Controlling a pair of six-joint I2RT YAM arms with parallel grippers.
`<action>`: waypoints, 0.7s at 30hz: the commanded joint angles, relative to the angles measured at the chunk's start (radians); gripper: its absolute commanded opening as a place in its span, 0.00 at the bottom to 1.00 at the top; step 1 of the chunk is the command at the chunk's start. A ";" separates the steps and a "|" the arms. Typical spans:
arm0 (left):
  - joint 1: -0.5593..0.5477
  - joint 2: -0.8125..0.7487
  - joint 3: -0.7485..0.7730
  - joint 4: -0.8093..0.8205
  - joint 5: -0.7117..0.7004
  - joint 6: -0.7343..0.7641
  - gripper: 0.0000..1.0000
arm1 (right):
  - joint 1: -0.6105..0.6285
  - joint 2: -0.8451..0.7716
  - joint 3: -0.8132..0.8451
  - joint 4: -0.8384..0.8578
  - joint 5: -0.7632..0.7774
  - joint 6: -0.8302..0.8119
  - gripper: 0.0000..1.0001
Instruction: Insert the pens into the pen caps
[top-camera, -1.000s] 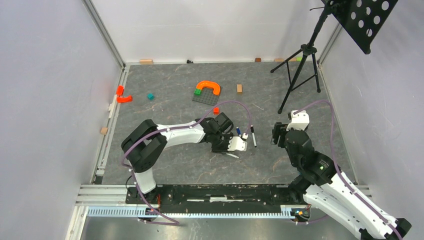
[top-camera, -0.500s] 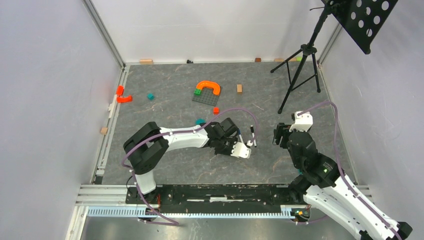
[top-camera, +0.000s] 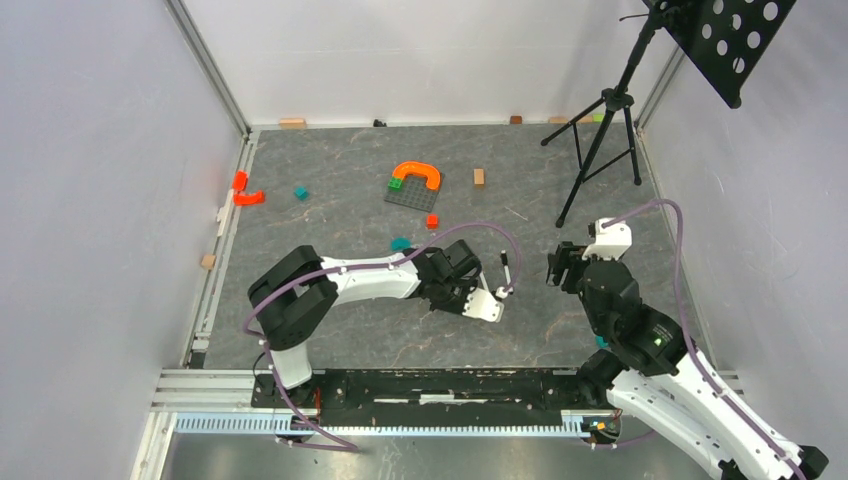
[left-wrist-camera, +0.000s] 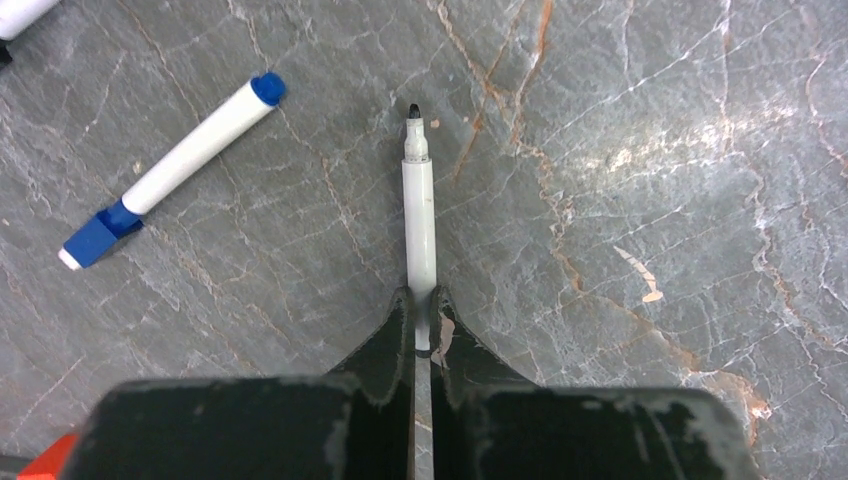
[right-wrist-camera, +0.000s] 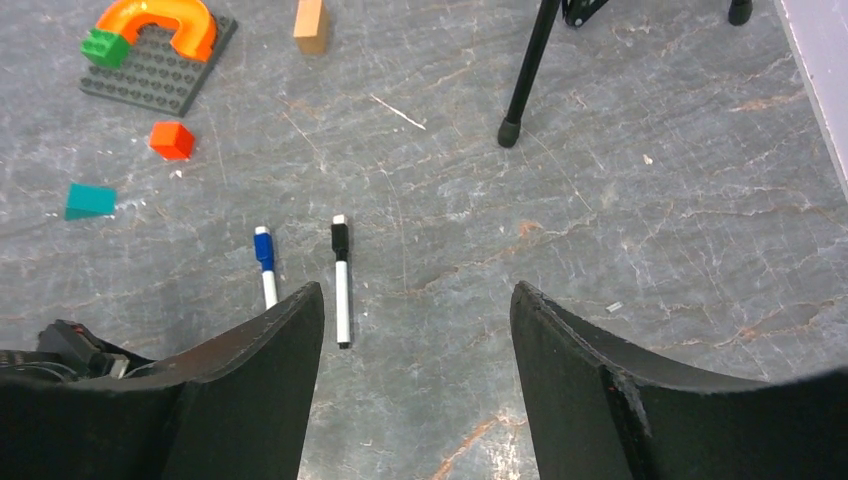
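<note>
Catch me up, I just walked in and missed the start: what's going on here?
The left gripper has its jaws shut on an uncapped white pen, its dark tip bare and pointing away. A blue-capped pen and a black-capped pen lie loose nearby. The right gripper hangs open, holding nothing.

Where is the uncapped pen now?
The uncapped pen is pinched by the left claw, centre of the left wrist view; a blue-capped pen lies left of it.

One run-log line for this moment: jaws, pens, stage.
left jaws: shut on uncapped pen | right jaws: open, empty | blue pen, black pen: lying on table | stage: grasp done, capping not yet
</note>
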 joint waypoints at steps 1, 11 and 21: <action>-0.001 -0.050 -0.025 -0.020 -0.010 -0.058 0.02 | -0.003 -0.030 0.075 0.043 -0.005 0.015 0.72; 0.004 -0.228 -0.066 0.112 0.002 -0.166 0.02 | -0.003 -0.110 0.086 0.205 -0.044 0.000 0.70; 0.076 -0.385 -0.087 0.306 0.047 -0.401 0.02 | -0.004 -0.127 0.068 0.373 -0.158 -0.017 0.70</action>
